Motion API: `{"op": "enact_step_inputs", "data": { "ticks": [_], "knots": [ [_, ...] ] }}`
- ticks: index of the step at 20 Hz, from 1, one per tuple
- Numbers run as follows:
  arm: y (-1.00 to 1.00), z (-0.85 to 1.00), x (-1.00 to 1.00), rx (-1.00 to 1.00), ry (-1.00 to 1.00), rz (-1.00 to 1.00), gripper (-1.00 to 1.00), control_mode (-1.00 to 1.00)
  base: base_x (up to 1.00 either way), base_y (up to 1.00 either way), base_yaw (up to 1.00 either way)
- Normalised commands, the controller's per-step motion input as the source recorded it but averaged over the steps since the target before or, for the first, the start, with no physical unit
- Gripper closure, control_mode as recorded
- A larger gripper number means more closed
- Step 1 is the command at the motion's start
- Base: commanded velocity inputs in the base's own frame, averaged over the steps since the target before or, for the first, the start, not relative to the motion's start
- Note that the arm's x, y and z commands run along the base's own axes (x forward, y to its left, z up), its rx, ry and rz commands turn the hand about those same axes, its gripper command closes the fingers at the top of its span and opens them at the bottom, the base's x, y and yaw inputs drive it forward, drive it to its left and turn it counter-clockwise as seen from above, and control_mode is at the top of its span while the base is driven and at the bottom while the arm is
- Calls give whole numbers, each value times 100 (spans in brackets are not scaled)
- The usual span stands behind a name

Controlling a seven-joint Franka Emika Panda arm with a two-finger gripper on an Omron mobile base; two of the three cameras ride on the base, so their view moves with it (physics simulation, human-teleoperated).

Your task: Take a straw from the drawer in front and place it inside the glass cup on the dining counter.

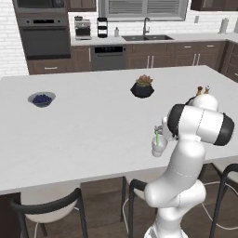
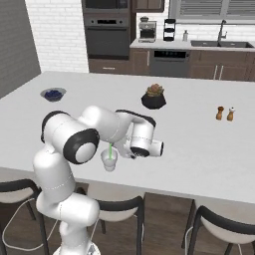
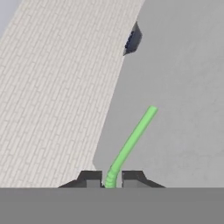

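Thin bright green straw (image 3: 131, 142) loose between the 2 dark finger tips of the two-finger gripper (image 3: 110, 178) at bottom centre of hand view, jaws slightly open around its lower end, straw running up and right from them across the frame over the big flat white slab dining counter (image 3: 183, 87); small dark bowl with blue contents (image 3: 132, 39) sits at upper centre of that view near the counter edge, white brick wall fills the left. In left base view the small clear whitish glass cup (image 1: 158, 148) stands on the counter at centre right, close to the near edge, just left of the white arm's elbow, with a short green bit of straw (image 1: 157, 138) showing at its mouth; cannot tell if the straw touches the glass. In right base view the cup (image 2: 109, 159) is at centre left, straw (image 2: 109, 149) upright over its rim, hand just right of it. Black pot with a succulent (image 1: 142, 87) upper centre, blue bowl (image 1: 42, 99) left, 2 small brown shakers (image 2: 225, 113) at right of right base view
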Motion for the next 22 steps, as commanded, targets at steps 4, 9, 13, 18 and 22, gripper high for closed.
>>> {"op": "enact_step_inputs", "data": {
  "ticks": [4, 9, 13, 18, 22],
  "knots": [
    [0, 0, 0, 0, 0, 0, 100, -100, 0, 0, 0],
    [0, 0, 0, -1, 0, 0, -100, -100, 0, 0, 0],
    [0, 0, 0, -9, 0, 0, -100, -100, 0, 0, 0],
    [0, 2, 0, -13, 0, 0, -100, -100, 0, 0, 0],
    [-1, 19, 0, -15, -1, -1, -100, -100, 0, 0, 0]
  ]
}}
